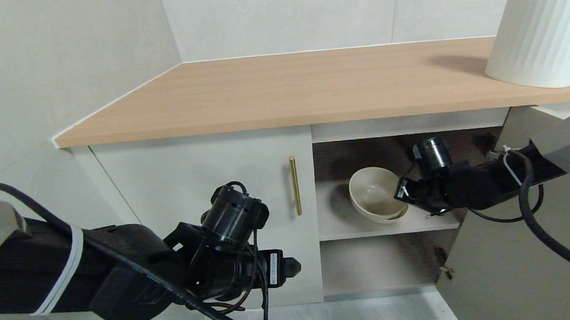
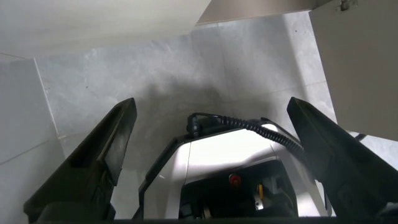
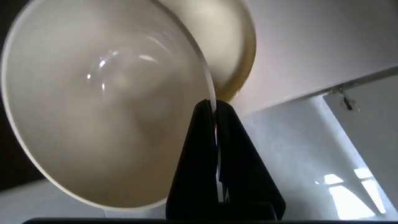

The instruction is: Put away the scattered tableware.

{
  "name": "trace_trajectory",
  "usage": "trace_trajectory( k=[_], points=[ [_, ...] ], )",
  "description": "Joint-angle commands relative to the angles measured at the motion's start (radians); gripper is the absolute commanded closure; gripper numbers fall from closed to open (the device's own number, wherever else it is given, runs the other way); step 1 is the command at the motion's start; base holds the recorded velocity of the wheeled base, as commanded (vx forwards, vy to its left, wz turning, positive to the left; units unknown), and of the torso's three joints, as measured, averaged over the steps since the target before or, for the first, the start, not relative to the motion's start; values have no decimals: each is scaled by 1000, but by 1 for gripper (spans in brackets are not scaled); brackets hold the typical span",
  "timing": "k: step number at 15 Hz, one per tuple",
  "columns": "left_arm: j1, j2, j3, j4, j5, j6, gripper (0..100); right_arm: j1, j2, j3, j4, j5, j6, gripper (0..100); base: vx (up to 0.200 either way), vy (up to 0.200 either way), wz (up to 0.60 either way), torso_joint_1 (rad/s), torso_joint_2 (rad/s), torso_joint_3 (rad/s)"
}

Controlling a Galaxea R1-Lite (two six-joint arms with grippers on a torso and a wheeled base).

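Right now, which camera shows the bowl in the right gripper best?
The right wrist view: the bowl is close, its rim pinched by the right gripper. The head view shows it tilted over the cabinet shelf, smaller. The left wrist view faces the floor.

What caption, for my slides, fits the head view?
Right gripper clamps a tilted beige bowl inside the open cabinet.

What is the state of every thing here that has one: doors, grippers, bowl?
Left door: closed.
Right door: open.
Bowl: tilted over the upper shelf, rim gripped.
Right gripper: shut on the bowl's rim.
Left gripper: open, empty.
White container: upright on the counter.
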Motion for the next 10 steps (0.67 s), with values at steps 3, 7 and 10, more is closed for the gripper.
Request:
trace_trajectory(
  k=[3,7,10],
  points=[
    [0,3,0,0,-1,0,0,-39,59,-47,1,-29,7,100,0,0,0,0,0,0],
    [1,1,0,0,-1,0,0,-56,100,-75,1,-59,7,100,0,0,0,0,0,0],
    [0,3,0,0,-1,0,0,-56,123,-98,1,-59,9,100,0,0,0,0,0,0]
  ],
)
